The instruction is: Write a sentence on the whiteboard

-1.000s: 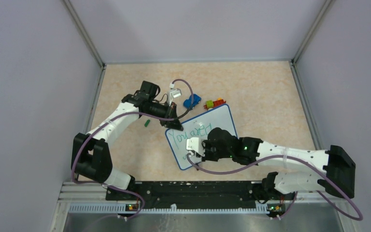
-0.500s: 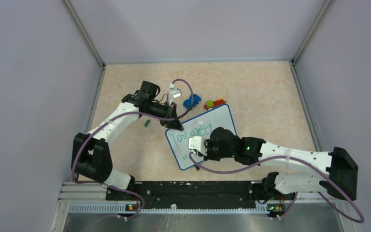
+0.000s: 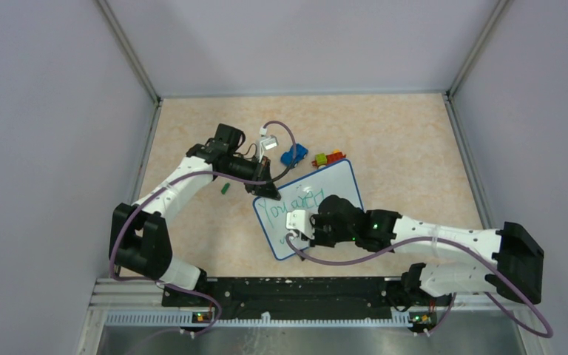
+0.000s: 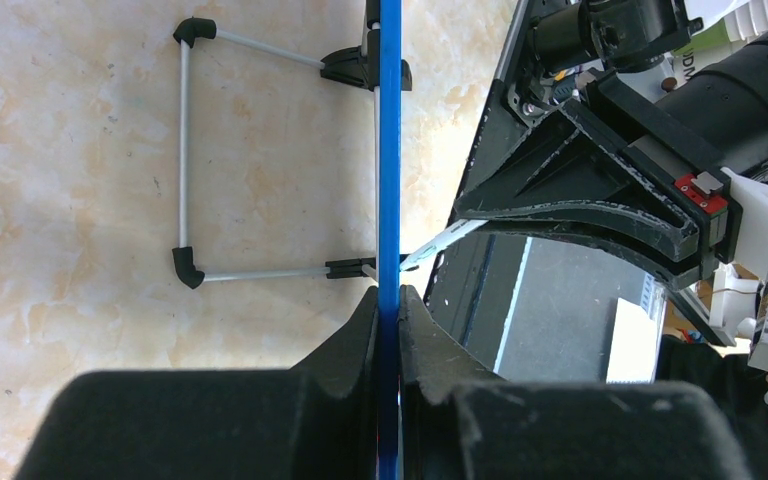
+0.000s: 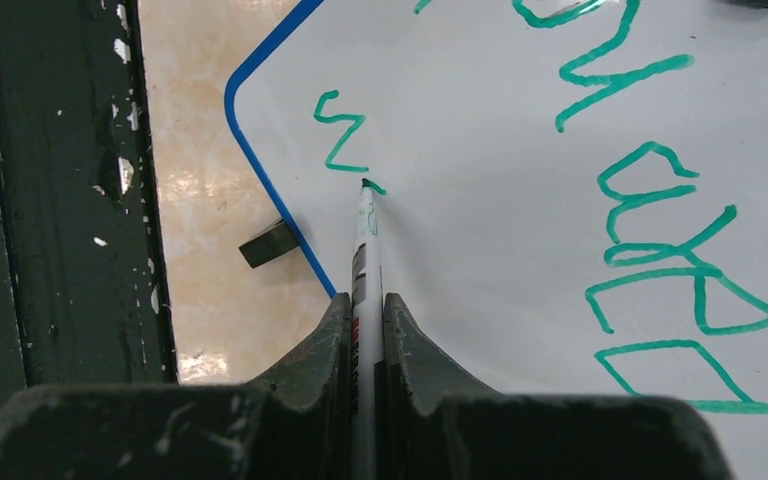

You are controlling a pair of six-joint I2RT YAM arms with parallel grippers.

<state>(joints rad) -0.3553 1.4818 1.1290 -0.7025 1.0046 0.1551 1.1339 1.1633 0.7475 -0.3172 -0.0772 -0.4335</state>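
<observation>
The whiteboard (image 3: 340,185), white with a blue rim, lies slanted in mid-table. My left gripper (image 3: 267,189) is shut on the rim at its far left corner. In the left wrist view the blue rim (image 4: 390,150) runs edge-on between the closed fingers (image 4: 365,330). My right gripper (image 3: 307,229) hovers over the board's near left part, shut on a white marker (image 5: 365,250). The marker's tip touches the board at the end of a short green squiggle (image 5: 343,135). The sentence (image 5: 660,200) shows as green script, with "You are" (image 3: 292,203) readable from above.
A blue toy (image 3: 293,154) and a green, yellow and red toy cluster (image 3: 328,157) lie just beyond the board. A small green piece (image 3: 225,188) sits left of it. The board's wire stand (image 4: 185,160) and a black foot (image 5: 268,243) stick out. A black rail (image 3: 288,288) runs along the near edge.
My right gripper shifted slightly to the right with the marker and came back left. The left arm and the board have not moved.
</observation>
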